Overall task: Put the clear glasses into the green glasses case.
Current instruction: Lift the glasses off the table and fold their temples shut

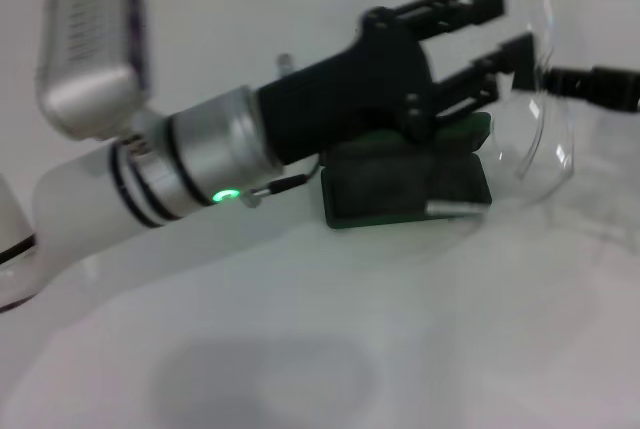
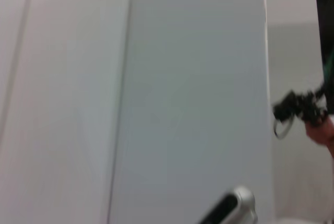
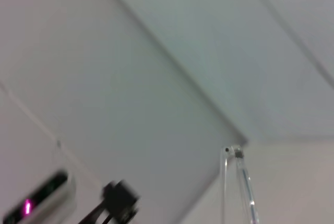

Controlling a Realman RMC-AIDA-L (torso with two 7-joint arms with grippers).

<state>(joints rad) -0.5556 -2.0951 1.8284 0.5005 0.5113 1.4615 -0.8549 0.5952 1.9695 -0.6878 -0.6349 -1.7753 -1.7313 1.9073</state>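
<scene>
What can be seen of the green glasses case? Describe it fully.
The green glasses case is a dark green rectangular hinged box with rounded corners, lying open on the white table. Its lining looks dark and felt-like, and a pale strip runs along its near right edge. The left tool and its arm reach across above it, hiding the far part. The clear glasses hang just beyond its right end; contact cannot be told.

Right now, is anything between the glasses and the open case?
Only the left claw itself: its arm reaches across above the open case, fingers at the clear glasses, which are raised just to the case's right. The case's lining looks free. The right claw is at the glasses too.
</scene>
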